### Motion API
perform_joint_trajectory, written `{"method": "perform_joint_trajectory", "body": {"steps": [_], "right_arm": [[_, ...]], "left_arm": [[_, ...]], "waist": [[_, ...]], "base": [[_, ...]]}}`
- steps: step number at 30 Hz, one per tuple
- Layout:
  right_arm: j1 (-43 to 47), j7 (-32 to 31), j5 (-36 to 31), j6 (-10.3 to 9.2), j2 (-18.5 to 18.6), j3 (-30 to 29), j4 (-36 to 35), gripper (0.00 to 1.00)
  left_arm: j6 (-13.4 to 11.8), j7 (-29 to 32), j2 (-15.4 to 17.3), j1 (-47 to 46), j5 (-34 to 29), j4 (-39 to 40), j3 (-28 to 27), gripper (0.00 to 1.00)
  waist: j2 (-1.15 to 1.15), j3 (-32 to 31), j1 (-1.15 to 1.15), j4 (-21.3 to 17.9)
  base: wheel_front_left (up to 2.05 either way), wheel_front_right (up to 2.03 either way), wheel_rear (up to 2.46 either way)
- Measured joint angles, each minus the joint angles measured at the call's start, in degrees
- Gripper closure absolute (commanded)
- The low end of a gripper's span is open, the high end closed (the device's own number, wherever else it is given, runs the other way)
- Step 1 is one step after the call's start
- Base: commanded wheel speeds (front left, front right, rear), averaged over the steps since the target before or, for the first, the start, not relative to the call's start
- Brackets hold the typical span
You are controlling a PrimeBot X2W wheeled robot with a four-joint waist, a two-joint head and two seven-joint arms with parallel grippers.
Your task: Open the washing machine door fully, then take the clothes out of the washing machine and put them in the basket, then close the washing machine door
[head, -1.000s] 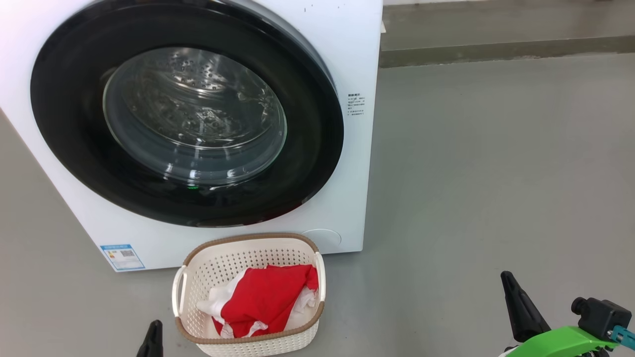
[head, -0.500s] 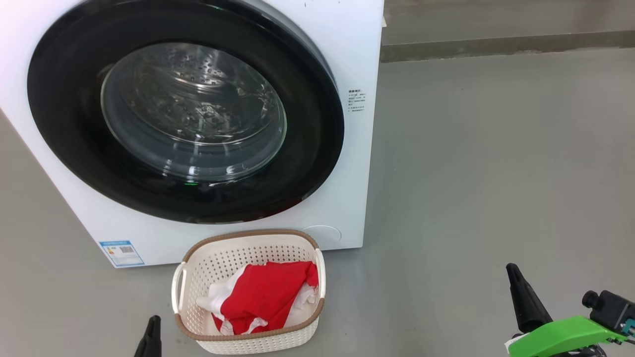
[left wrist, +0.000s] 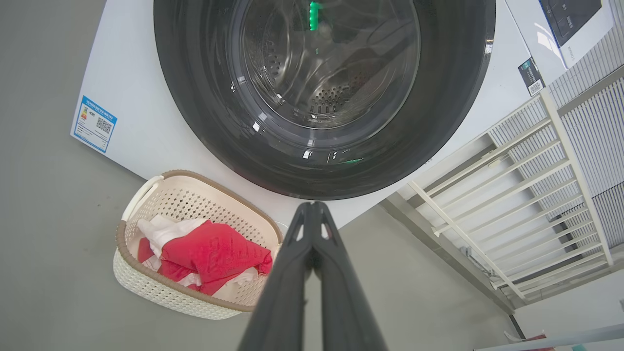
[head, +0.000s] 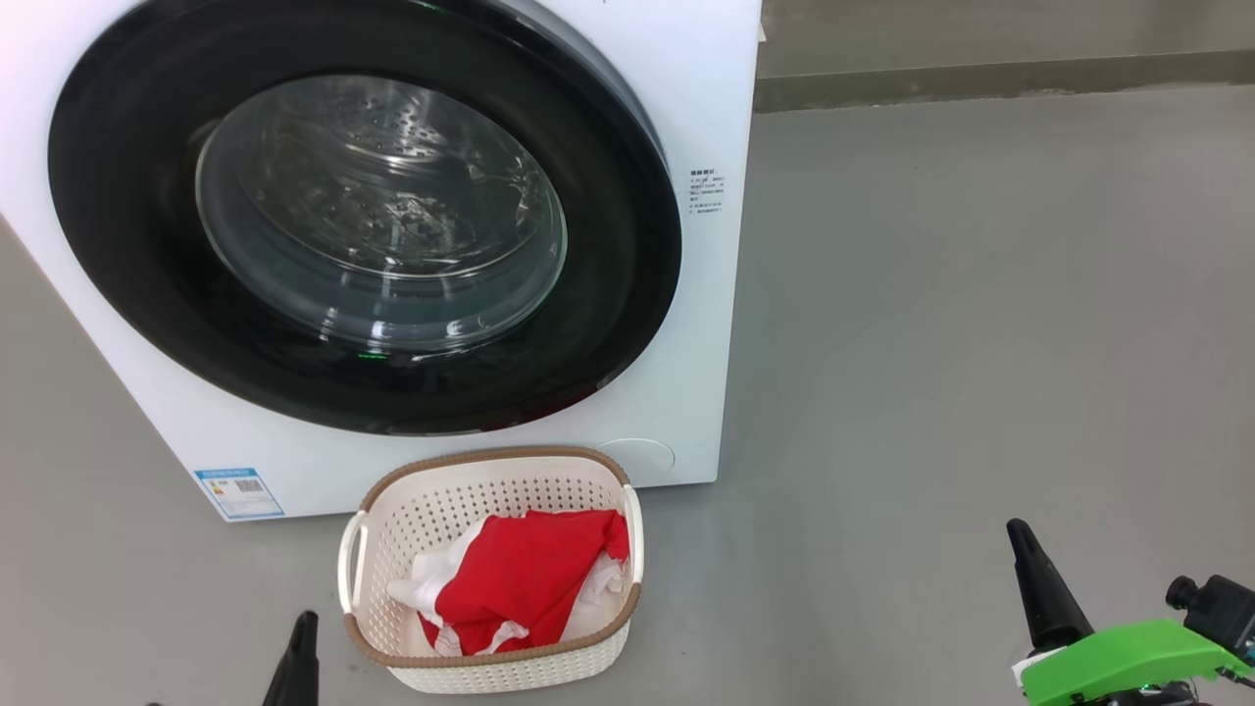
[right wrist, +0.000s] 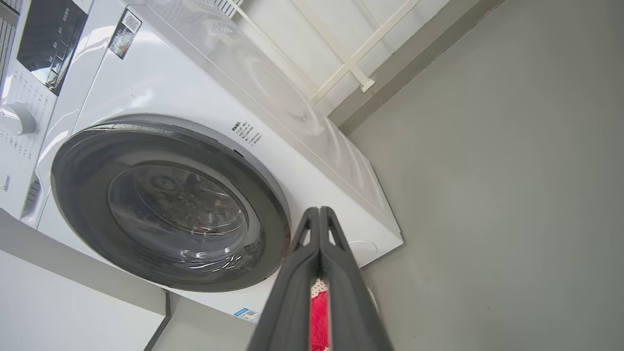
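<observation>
The washing machine [head: 691, 324] stands white at upper left, and its door [head: 627, 245], black-rimmed with a glass bowl, lies shut against the front. The steel drum shows through the glass. On the floor before it sits the basket [head: 490, 456], holding the red and white clothes [head: 520, 579]. My left gripper [head: 302, 652] is shut, low, just left of the basket. My right gripper [head: 1039, 579] is shut, far right of it. In the left wrist view the left gripper [left wrist: 312, 207] points at the door [left wrist: 195, 97], with the basket [left wrist: 146, 287] to its left. The right gripper [right wrist: 319, 212] holds nothing.
Grey floor [head: 980, 343] stretches to the right of the machine. A low grey kerb [head: 980, 83] runs along the back wall. A white slatted railing [left wrist: 536, 161] stands beside the machine in the left wrist view.
The whole head picture has slid up a little, so the camera has moved. Both grippers stay shut and low; the right one has drifted slightly rightward.
</observation>
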State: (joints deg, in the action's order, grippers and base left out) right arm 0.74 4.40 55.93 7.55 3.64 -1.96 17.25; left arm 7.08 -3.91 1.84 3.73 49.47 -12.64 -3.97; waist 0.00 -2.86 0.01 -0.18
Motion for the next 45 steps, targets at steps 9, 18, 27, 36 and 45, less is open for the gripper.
{"method": "perform_joint_trajectory", "body": {"steps": [9,18,27,36,45], "right_arm": [[-1.05,-1.51,4.92,-0.01,-0.14,-0.96,-0.27,1.00],[-1.29,-2.99,9.34,-0.01,-0.25,-1.41,-0.42,1.00],[-1.41,-4.47,14.41,-0.02,-0.40,-2.49,-0.62,1.00],[-2.46,-5.97,19.47,-0.02,-0.55,-3.02,-0.77,1.00],[-3.02,-7.31,24.25,-0.02,-0.69,-3.67,-0.93,1.00]], "left_arm": [[0.00,1.35,0.01,-0.77,6.09,-0.31,-0.10,1.00],[0.00,2.41,0.01,-1.93,11.14,-0.56,-0.14,1.00],[0.00,4.04,0.02,-2.91,17.12,-0.91,-0.24,1.00],[0.00,5.44,0.04,-4.26,23.14,-1.31,-0.32,1.00],[0.00,6.92,0.05,-5.08,28.70,-1.75,-0.40,1.00]], "waist": [[0.00,0.43,0.00,0.02],[0.00,0.81,0.00,0.05],[0.00,1.24,0.00,0.07],[0.00,1.67,0.00,0.10],[0.00,2.09,0.00,0.12]], "base": [[0.00,0.00,0.00],[0.00,0.00,0.00],[0.00,0.00,0.00],[0.00,0.00,0.00],[0.00,0.00,0.00]]}}
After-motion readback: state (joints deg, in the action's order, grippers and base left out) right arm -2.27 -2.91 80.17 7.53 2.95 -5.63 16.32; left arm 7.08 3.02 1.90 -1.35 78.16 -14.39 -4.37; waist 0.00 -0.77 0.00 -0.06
